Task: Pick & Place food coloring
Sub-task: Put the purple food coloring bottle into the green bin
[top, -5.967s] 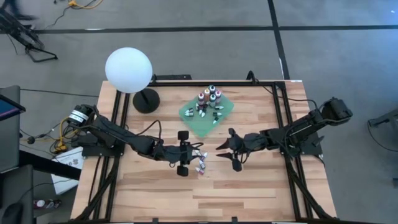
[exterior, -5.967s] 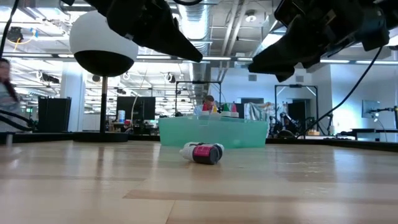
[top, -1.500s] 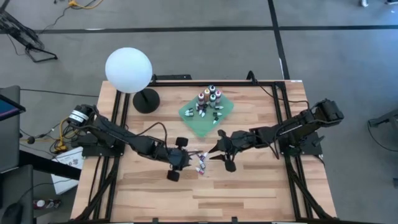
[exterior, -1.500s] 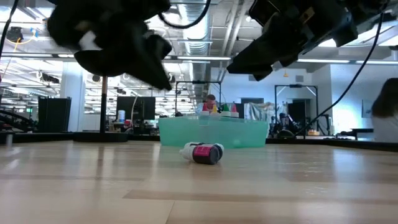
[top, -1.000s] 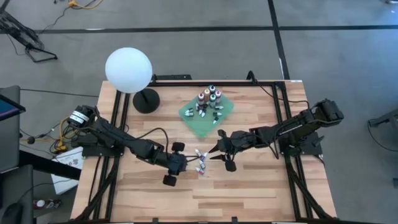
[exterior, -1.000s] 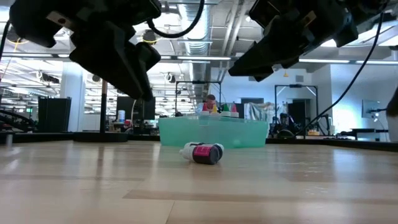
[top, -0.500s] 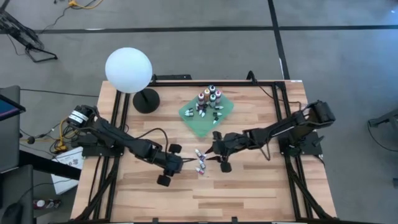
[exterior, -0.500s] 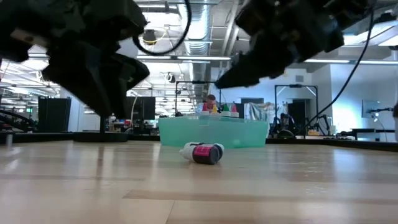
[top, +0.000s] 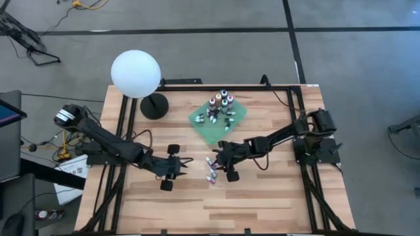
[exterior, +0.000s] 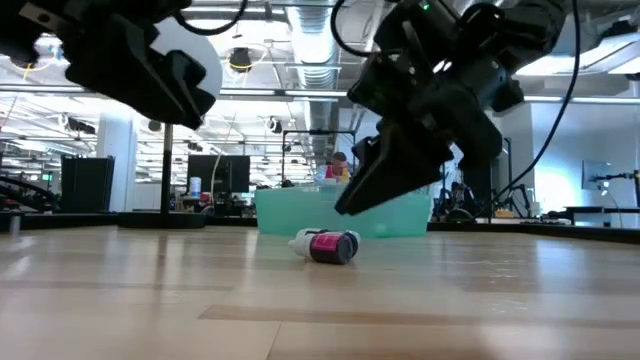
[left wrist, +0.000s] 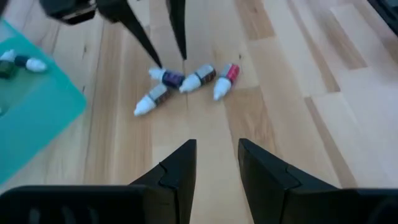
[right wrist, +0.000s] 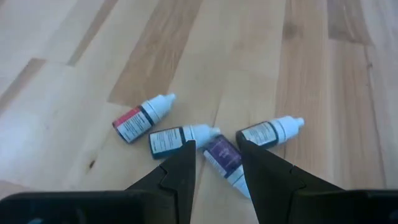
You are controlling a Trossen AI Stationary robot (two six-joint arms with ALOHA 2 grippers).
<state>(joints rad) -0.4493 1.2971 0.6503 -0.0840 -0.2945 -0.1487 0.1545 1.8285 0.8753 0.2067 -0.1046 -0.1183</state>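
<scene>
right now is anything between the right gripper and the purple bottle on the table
Nothing visible does. The right gripper hangs open straight over the purple bottle, fingers straddling it; the neighbouring bottles lie close beside.

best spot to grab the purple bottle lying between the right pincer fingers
Take the purple bottle across its labelled body, coming straight down from above. It lies flat on the table, and the open right pincer already straddles it. Avoid the tapered white tip. Two neighbouring bottles lie close on either side, so the fingers may nudge them.
</scene>
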